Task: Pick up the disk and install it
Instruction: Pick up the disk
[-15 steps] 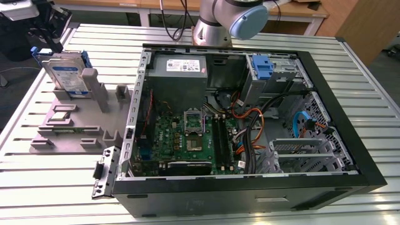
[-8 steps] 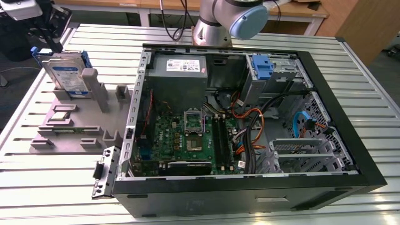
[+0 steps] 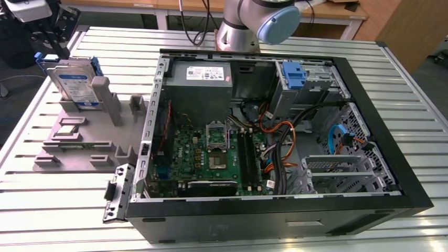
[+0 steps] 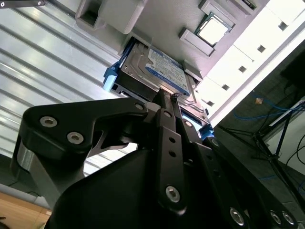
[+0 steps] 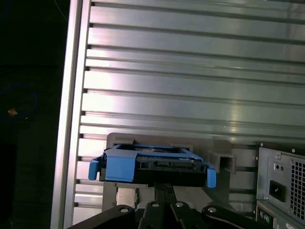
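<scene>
The disk (image 3: 73,84) stands on edge in a slot of the grey holder (image 3: 91,142) at the exterior view's left, with its blue-and-white label facing out and its blue frame around it. My gripper (image 3: 57,50) hangs just above its top edge. In both wrist views the dark fingers run up side by side and look shut, with nothing between them. In the second wrist view the gripper (image 4: 170,95) ends at the near edge of the disk (image 4: 155,71). In the first wrist view the gripper (image 5: 165,188) sits by the edge of the disk (image 5: 152,164). I cannot tell whether they touch.
An open computer case (image 3: 413,173) takes up the middle and the exterior view's right. It holds a blue bracket (image 3: 294,73) in its drive bay and a grey power supply (image 3: 203,73). The arm's base (image 3: 242,26) stands behind it. A chip (image 4: 212,29) lies in the holder.
</scene>
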`<state>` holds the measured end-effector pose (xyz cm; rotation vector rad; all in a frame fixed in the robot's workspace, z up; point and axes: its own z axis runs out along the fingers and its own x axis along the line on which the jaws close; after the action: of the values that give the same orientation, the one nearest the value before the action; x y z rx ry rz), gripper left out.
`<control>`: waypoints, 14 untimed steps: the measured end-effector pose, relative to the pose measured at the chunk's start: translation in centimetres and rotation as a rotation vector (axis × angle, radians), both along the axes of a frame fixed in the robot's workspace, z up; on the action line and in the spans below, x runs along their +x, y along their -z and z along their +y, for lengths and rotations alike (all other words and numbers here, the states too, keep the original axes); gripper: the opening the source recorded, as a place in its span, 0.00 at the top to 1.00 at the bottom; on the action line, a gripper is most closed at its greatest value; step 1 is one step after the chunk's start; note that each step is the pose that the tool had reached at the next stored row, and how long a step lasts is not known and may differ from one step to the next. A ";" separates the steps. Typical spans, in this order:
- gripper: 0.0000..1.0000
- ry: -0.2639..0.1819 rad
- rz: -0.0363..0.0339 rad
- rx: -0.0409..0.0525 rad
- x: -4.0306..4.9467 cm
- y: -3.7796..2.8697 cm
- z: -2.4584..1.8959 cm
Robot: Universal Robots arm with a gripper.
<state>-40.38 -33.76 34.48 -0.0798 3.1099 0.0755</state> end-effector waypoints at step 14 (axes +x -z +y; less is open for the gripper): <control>0.89 -0.028 0.0000 0.0000 0.00 0.00 0.00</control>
<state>-40.37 -33.77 34.48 -0.1230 3.1092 0.0762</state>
